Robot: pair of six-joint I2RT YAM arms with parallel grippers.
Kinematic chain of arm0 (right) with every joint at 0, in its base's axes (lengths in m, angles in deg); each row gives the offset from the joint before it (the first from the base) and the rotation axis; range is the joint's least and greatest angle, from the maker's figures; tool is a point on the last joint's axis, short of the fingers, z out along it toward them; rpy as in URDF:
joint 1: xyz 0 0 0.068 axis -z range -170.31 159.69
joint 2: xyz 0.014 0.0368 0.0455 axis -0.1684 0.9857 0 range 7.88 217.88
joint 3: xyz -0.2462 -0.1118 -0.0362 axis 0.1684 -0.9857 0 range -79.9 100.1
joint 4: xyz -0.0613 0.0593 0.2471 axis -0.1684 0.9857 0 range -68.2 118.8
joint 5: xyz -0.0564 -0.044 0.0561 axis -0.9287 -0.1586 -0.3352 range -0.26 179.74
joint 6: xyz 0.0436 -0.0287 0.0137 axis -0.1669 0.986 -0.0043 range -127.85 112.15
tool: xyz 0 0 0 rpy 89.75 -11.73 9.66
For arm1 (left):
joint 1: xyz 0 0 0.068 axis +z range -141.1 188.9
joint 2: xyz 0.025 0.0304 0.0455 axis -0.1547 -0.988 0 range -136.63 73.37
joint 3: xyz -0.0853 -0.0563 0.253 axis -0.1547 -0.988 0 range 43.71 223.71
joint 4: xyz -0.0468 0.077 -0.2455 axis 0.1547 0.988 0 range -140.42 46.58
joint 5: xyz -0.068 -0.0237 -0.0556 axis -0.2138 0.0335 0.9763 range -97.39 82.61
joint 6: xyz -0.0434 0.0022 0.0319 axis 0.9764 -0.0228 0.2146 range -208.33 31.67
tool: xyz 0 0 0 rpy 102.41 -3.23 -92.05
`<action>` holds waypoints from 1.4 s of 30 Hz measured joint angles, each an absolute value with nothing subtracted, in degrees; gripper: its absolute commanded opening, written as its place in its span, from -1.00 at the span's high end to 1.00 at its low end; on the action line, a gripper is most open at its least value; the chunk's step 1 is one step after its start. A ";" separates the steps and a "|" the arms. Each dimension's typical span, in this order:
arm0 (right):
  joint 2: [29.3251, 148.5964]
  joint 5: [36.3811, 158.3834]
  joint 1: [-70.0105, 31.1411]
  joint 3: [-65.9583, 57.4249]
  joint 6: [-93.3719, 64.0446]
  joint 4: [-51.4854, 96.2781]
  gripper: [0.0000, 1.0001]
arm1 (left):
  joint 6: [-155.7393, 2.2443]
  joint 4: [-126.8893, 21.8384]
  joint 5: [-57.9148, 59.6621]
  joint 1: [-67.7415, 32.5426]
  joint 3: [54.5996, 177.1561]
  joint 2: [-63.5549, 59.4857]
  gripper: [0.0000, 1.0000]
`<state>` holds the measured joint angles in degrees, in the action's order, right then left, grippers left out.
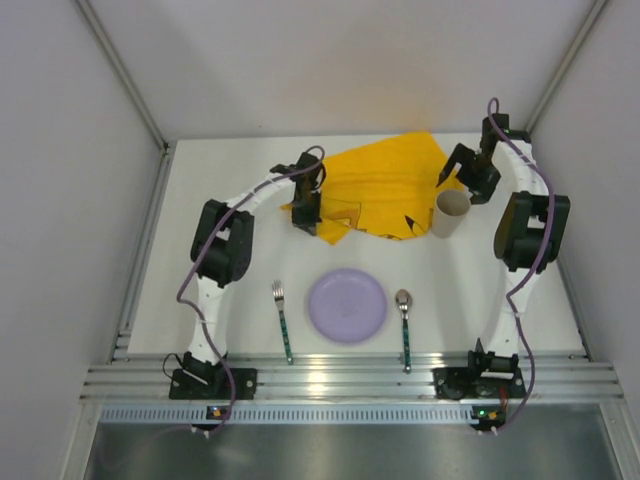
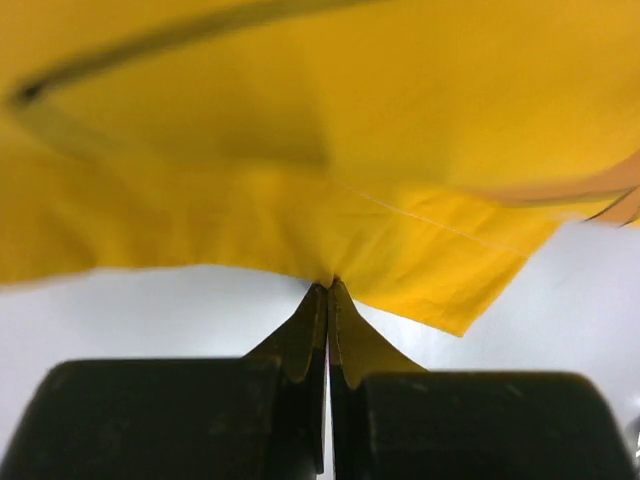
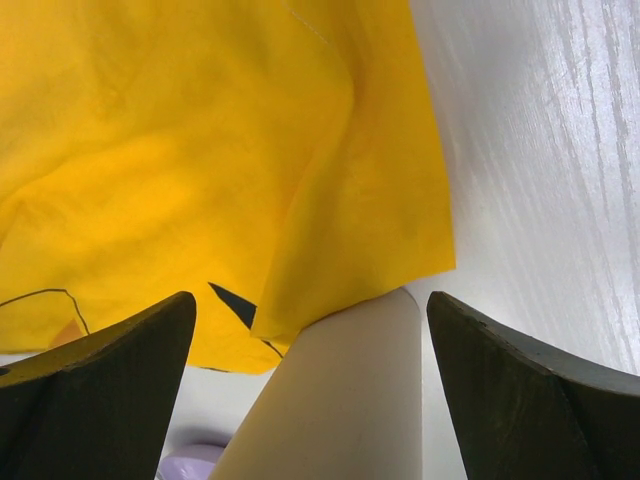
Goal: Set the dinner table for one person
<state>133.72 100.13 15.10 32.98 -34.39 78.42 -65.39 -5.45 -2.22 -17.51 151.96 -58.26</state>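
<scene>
Left fingers (image 2: pixel 300 345) pinch placemat (image 2: pixel 300 150); one plate (image 1: pixel 346 305), fork (image 1: pixel 282 320), spoon (image 1: pixel 404 325), cup (image 1: pixel 450 213).

One white table (image 1: pixel 175 230). One yellow cloth (image 1: pixel 385 185). One purple plate (image 1: pixel 346 305). One fork (image 1: pixel 282 322). One spoon (image 1: pixel 404 328), so two pieces of cutlery in all. One pale cup (image 1: pixel 450 213). Two arms: a left arm (image 1: pixel 225 240) and a right arm (image 1: pixel 528 228). Two grippers: a left gripper (image 2: pixel 328 300) and a right gripper (image 3: pixel 312 305), with two dark fingers (image 3: pixel 520 400) apiece, four fingers altogether. Two purple cables (image 1: pixel 183 290), one along each arm. Five loose things on the table in total: cloth, plate, fork, spoon, cup.
</scene>
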 measured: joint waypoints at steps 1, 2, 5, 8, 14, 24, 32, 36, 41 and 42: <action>133.72 100.16 15.10 32.98 -34.42 78.38 -1.00 | -65.98 -5.32 -2.74 -17.01 147.45 -55.35 1.00; 133.72 100.13 15.08 32.98 -34.42 78.38 -0.99 | -66.20 -4.21 -3.20 -16.25 143.96 -52.93 1.00; 133.72 100.16 15.04 32.98 -34.46 78.33 -0.99 | -66.96 -1.08 -3.75 -11.83 134.86 -45.93 1.00; 133.72 100.29 14.80 32.98 -34.61 78.18 -0.99 | -68.12 0.67 -5.65 -6.30 131.26 -40.93 1.00; 133.72 100.44 14.49 33.02 -34.63 78.18 -0.99 | -70.63 2.77 -11.38 0.61 130.58 -36.73 0.20; 128.74 98.54 14.34 30.88 -34.59 78.90 -0.99 | -68.27 4.49 -13.54 1.37 131.80 -39.62 -0.97; 117.20 94.91 15.19 28.39 -34.35 79.36 -1.00 | -64.84 3.36 -12.01 2.70 138.73 -46.70 -0.94; 114.42 92.86 16.22 24.96 -34.20 79.30 -0.93 | -64.01 2.72 -11.00 4.21 142.84 -51.16 -0.92; 112.10 91.30 16.63 17.81 -33.65 79.49 -0.58 | -64.03 3.38 -10.04 5.41 149.22 -55.70 -0.90; 111.71 91.19 16.63 16.52 -33.52 79.43 -0.54 | -64.08 3.69 -10.07 5.52 151.10 -56.80 -0.90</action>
